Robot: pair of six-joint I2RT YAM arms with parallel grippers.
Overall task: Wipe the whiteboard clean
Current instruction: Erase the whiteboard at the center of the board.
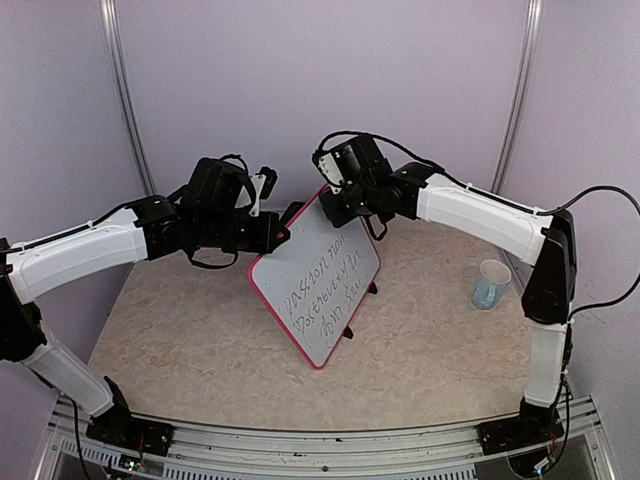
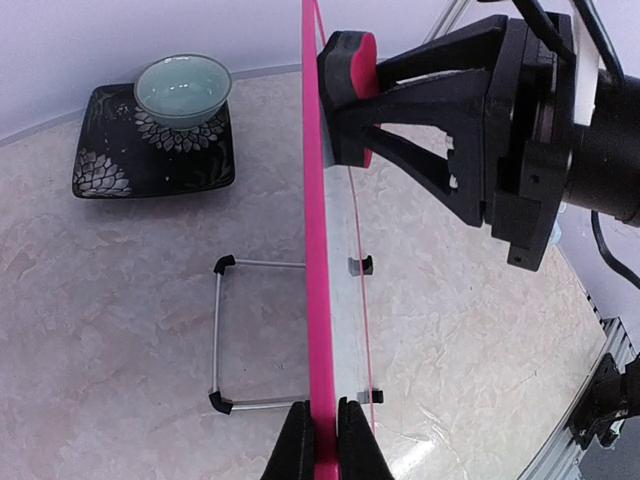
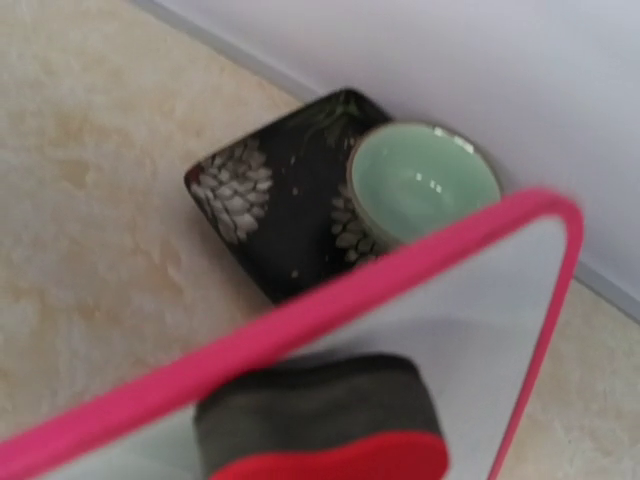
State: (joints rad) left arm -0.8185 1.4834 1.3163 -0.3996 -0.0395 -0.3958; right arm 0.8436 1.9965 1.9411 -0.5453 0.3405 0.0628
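Left of centre in the top view, the left claw (image 1: 285, 230) is clamped on the left edge of the whiteboard (image 1: 318, 285). The whiteboard stands tilted on the table (image 1: 180, 340) in the middle of the frame, with dark handwriting on its face. At its upper corner the right claw (image 1: 332, 204) is closed on the eraser (image 2: 348, 95), which is set against the board beside the pink frame. A cup (image 1: 490, 284) stands at the right, well apart. In the upper left of the left wrist view, a green bowl (image 2: 183, 88) sits on a black plate (image 2: 110, 165).

The whiteboard (image 1: 318, 285), white with pink frame and dark handwriting, stands tilted at the table (image 1: 170, 340) centre.
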